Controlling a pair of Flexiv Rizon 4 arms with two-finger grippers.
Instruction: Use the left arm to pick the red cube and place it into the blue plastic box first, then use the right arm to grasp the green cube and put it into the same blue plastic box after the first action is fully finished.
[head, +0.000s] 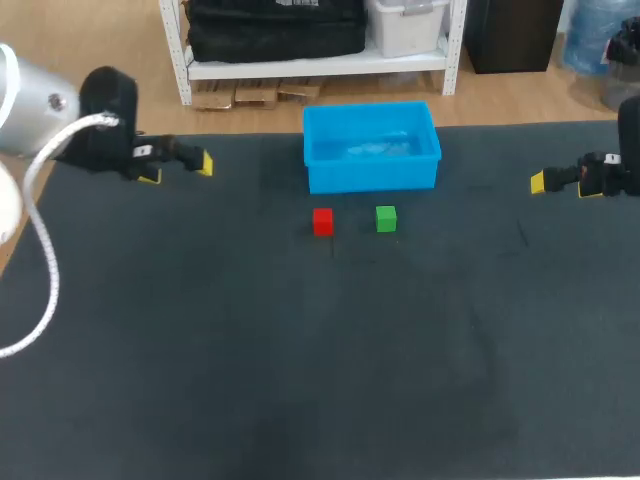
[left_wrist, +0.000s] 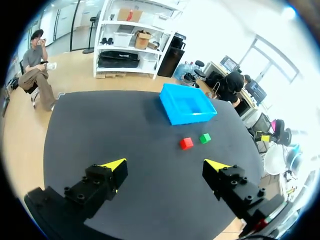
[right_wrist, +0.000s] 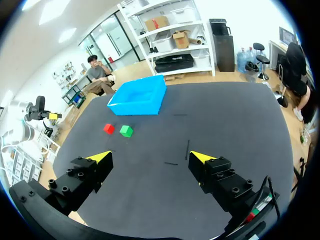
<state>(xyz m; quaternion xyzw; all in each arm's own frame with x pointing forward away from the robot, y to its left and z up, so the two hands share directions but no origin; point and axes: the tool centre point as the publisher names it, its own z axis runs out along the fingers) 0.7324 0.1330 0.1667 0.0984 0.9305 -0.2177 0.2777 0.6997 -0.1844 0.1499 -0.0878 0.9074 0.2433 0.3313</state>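
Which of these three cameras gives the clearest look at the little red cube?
The head view: the red cube lies unobstructed near the middle, just in front of the blue plastic box and beside the green cube. Both wrist views show it too, but farther off and at a slant.

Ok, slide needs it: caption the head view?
Red cube, green cube before blue plastic box; left gripper, right gripper open at the sides.

A table (head: 300, 380) covered with a dark grey, matte mat fills most of the head view, from the bottom edge up past the middle and out to both sides. The right wrist view shows three short black line marks (right_wrist: 187, 149) on the bare mat, two near each other and one farther off.
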